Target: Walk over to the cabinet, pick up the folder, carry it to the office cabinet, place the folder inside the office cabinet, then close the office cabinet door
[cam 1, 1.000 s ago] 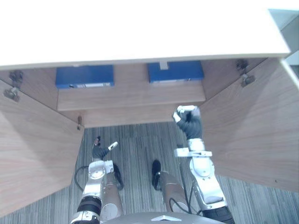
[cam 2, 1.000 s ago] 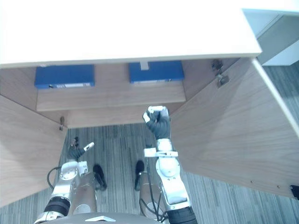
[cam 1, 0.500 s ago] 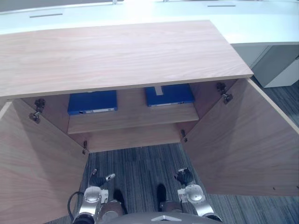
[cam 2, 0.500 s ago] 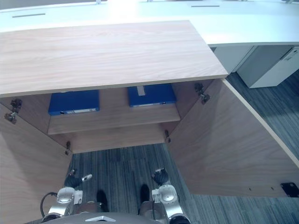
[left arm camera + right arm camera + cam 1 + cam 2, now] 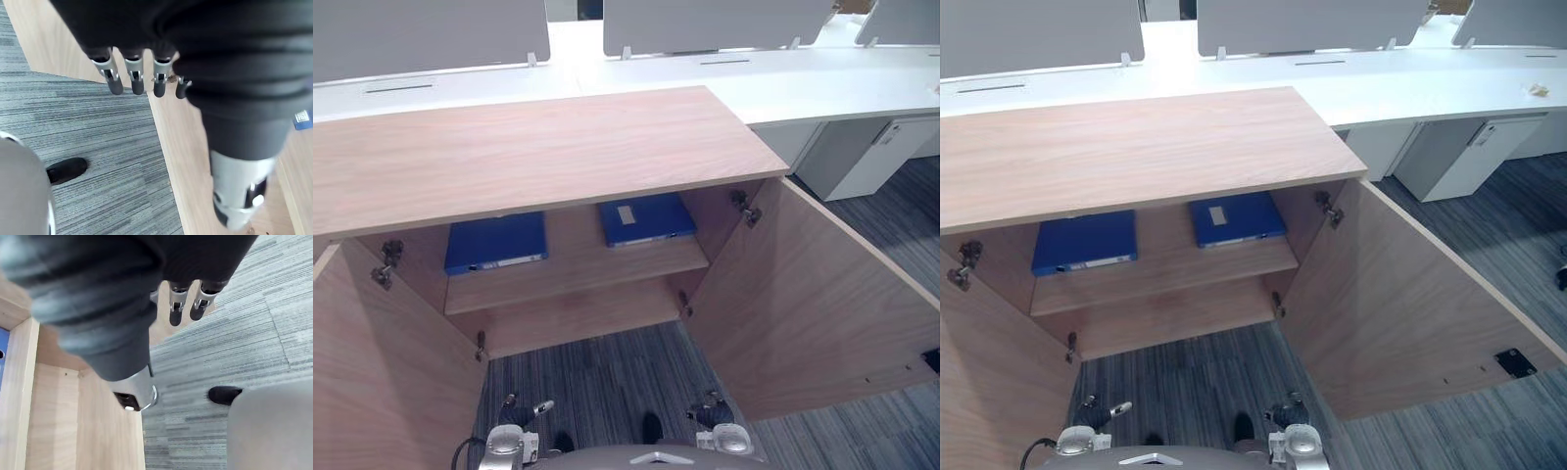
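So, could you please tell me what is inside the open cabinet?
On its shelf lie a left blue folder and a right blue folder with a pale label. The cabinet top hides their far ends.

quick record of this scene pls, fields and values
cabinet: wooden, open
doors: left door and right door both swung wide
shelf: holds two blue folders lying flat, apart
left folder: untouched
right folder: untouched
left hand: open, empty, low over the carpet
right hand: open, empty, low
behind: white desk
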